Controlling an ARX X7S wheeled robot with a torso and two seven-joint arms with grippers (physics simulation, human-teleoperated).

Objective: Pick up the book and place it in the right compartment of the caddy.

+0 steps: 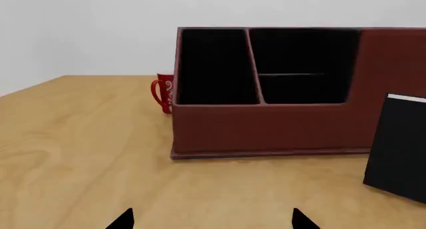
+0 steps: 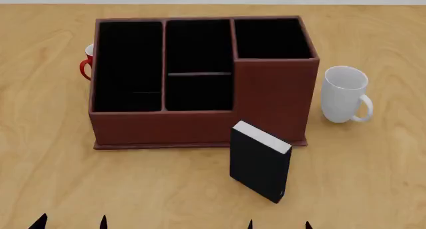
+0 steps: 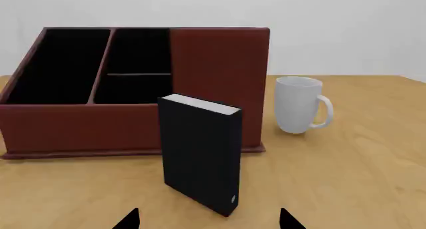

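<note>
The black book (image 2: 258, 164) with white page edges stands upright on the table, just in front of the caddy (image 2: 159, 126). The caddy is a reddish-brown box with a black interior; its right compartment (image 2: 272, 38) has the taller walls. My right gripper (image 2: 278, 225) is open near the view's lower edge, just short of the book (image 3: 199, 156), nothing between its tips. My left gripper (image 2: 70, 223) is open too, further left, facing the caddy's front wall (image 1: 266, 126). The book's edge (image 1: 399, 146) shows at the side of the left wrist view.
A white mug (image 2: 344, 94) stands right of the caddy, handle toward the right. A red mug (image 2: 87, 63) peeks out behind the caddy's left wall. The wooden table (image 2: 372, 179) stretches around everything.
</note>
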